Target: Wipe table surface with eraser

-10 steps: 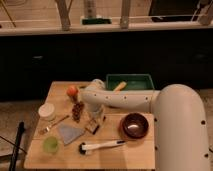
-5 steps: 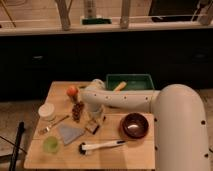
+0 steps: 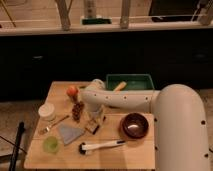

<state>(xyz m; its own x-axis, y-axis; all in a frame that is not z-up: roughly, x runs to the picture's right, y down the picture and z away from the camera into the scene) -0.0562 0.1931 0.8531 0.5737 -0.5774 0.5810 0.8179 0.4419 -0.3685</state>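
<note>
— Where is the tool (image 3: 97, 114)?
— Just left of the frame's centre, at the end of the white arm (image 3: 125, 99), set low over the bench (image 3: 40, 152).
— Is it spread or pinching something?
— That cannot be told. It hangs right above the eraser (image 3: 92, 126), and whether they touch is unclear.
— And the eraser?
— It lies on the bench mid-frame, between the grey-blue cloth (image 3: 70, 133) to its left and the dark red bowl (image 3: 135, 125) to its right. The white-handled brush (image 3: 102, 146) lies just below it, and the green bin (image 3: 129, 81) sits at the bench's upper edge.
</note>
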